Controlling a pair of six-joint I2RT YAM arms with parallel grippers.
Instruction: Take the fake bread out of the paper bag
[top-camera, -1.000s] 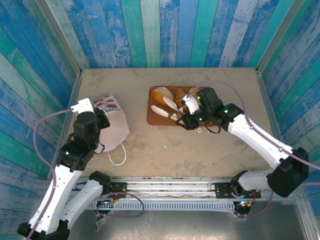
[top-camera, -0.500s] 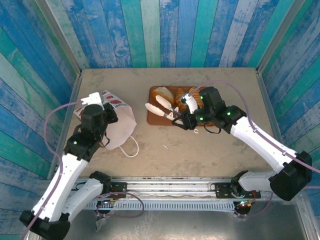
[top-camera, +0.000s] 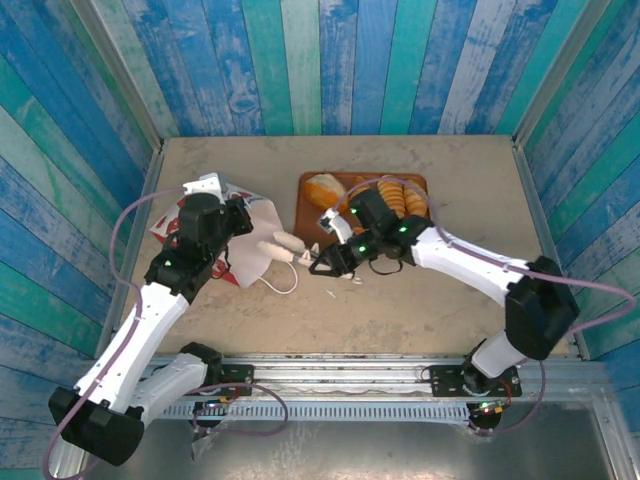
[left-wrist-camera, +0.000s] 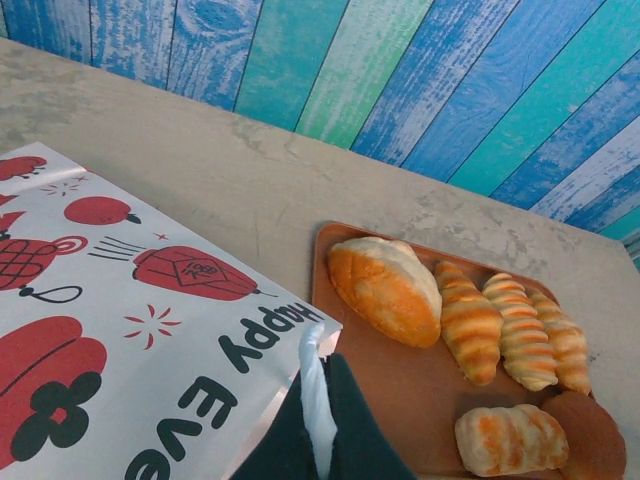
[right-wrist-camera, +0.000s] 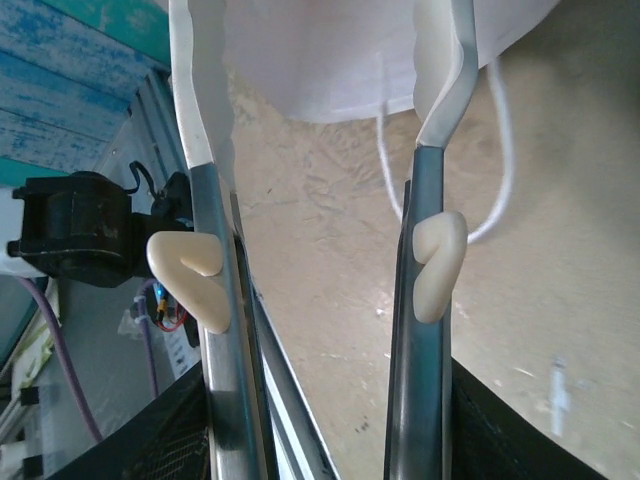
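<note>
The white paper bag (top-camera: 255, 232) with red prints (left-wrist-camera: 150, 330) lies left of the tray, its mouth facing right. My left gripper (left-wrist-camera: 320, 440) is shut on the bag's top edge (top-camera: 232, 225). My right gripper (top-camera: 335, 258) is shut on metal tongs (right-wrist-camera: 215, 330), which stand open. The tongs' pale tips (top-camera: 283, 246) reach the bag's mouth (right-wrist-camera: 330, 50). Fake bread lies on the brown tray (left-wrist-camera: 400, 380): a pale bun (left-wrist-camera: 385, 290), croissants (left-wrist-camera: 470, 320) and a roll (left-wrist-camera: 505, 438). The bag's inside is hidden.
The tray (top-camera: 420, 182) sits at the middle back of the table. The bag's loop handle (top-camera: 280, 285) trails toward the front. Blue-green plank walls (top-camera: 320, 70) close in three sides. A metal rail (top-camera: 340, 375) runs along the near edge.
My right arm swung left from over the tray, bringing the tongs' tips to the bag. My left arm moved right, carrying the bag's edge toward the tray.
</note>
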